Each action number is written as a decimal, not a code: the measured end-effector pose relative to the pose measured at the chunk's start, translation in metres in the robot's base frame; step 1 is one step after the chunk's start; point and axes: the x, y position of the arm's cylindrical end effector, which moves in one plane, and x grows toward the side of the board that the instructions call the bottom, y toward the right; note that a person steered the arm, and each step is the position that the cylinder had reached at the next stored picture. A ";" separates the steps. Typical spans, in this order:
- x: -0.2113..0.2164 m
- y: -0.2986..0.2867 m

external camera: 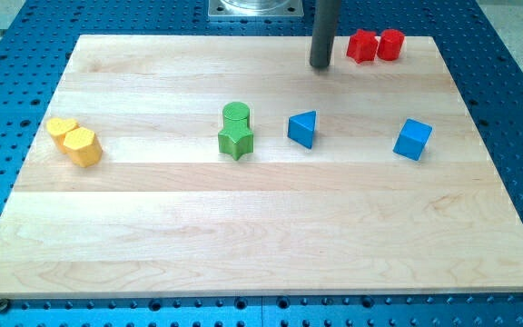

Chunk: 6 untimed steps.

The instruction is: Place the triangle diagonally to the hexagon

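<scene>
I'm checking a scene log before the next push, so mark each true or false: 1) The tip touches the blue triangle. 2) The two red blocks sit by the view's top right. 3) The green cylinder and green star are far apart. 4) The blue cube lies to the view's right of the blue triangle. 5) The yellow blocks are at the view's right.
1) False. My tip stands apart from the blue triangle, nearer the view's top, beside the red blocks.
2) True.
3) False. The green cylinder and green star are together.
4) True; the blue cube is to its right.
5) False. The yellow blocks are at the view's left.
</scene>
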 end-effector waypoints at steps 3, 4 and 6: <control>0.108 -0.018; 0.129 -0.055; 0.189 -0.119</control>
